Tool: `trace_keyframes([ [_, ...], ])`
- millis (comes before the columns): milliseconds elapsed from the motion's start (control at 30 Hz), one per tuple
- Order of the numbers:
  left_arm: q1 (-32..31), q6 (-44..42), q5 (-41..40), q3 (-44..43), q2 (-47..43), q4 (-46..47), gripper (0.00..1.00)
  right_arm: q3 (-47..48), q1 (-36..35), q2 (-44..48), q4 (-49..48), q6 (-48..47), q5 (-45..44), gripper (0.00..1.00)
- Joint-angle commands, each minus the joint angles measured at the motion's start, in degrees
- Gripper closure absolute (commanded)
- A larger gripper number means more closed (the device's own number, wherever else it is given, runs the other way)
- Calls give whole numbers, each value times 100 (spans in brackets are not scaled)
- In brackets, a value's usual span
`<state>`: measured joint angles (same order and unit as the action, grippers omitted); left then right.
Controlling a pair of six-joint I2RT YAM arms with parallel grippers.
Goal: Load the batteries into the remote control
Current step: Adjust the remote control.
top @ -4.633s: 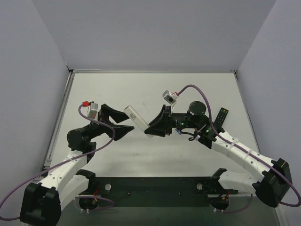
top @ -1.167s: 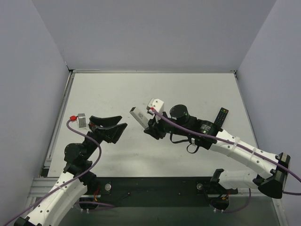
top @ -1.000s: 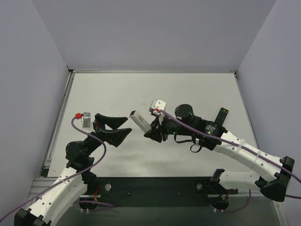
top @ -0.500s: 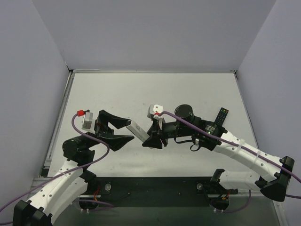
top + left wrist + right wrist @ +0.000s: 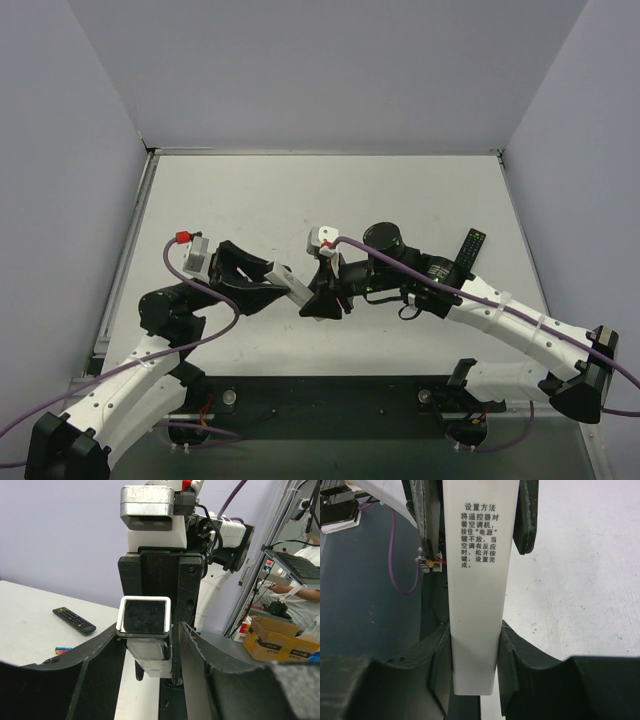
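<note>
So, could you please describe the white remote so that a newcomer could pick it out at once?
Look at the middle of the table, where the two arms meet. The right gripper is shut on the remote control, whose other end lies inside the open left gripper. It is a slim white bar held in the air, unlike the black remote lying near the right edge.

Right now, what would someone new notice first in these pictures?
The slim white remote control, held over the middle of the table, stands out first. The right gripper clamps one end while the left gripper sits open around the other. A black remote lies on the table, far right.
</note>
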<state>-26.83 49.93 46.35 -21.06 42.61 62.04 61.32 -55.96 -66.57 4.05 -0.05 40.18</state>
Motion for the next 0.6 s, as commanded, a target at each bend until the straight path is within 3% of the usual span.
trace_keyframes([
  [0, -68, 148, 225, -179, 63, 581, 47, 161, -37, 21, -362, -82, 323, 100],
  [567, -77, 351, 709, -188, 81, 766, 47, 117, 24, 126, -362, -82, 464, 100],
])
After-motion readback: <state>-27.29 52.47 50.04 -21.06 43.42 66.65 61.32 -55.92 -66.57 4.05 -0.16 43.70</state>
